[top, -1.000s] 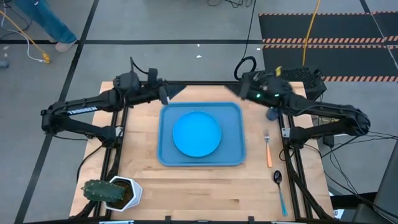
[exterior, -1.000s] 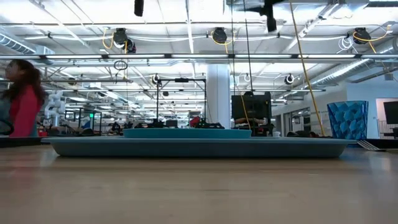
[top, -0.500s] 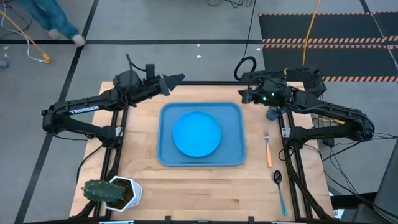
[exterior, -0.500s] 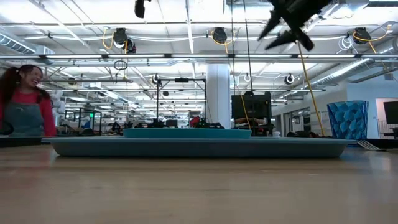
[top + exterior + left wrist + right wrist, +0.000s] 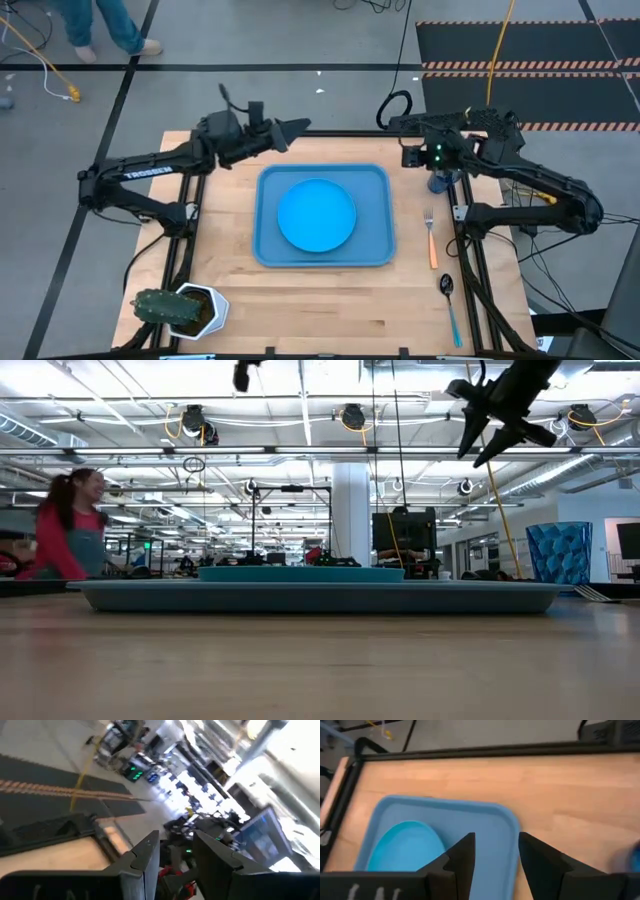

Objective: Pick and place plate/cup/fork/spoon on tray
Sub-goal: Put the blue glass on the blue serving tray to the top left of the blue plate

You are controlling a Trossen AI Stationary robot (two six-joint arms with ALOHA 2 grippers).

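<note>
The blue tray [image 5: 375,190] lies mid-table with the round blue plate [image 5: 316,215] flat inside it. The dark-blue cup [image 5: 438,185] stands right of the tray's far corner, partly under my right arm; it also shows in the low view [image 5: 558,552]. The orange-handled fork [image 5: 431,238] and the blue-handled spoon [image 5: 450,305] lie on the table right of the tray. My right gripper [image 5: 490,435] is open, high above the table between the tray's far right corner and the cup, fingers slanting down. My left gripper [image 5: 300,127] is open and empty above the table's far edge.
A potted cactus [image 5: 180,308] stands at the near left corner. Black frame bars run along the table's sides. A person [image 5: 65,525] moves in the room behind the table.
My right gripper has gone toward the table's right edge and down toward the cup, tipping its fingers from nearly level to slanting down. My left gripper has gone toward the right along the far edge. The plate, cup, fork and spoon have stayed put.
</note>
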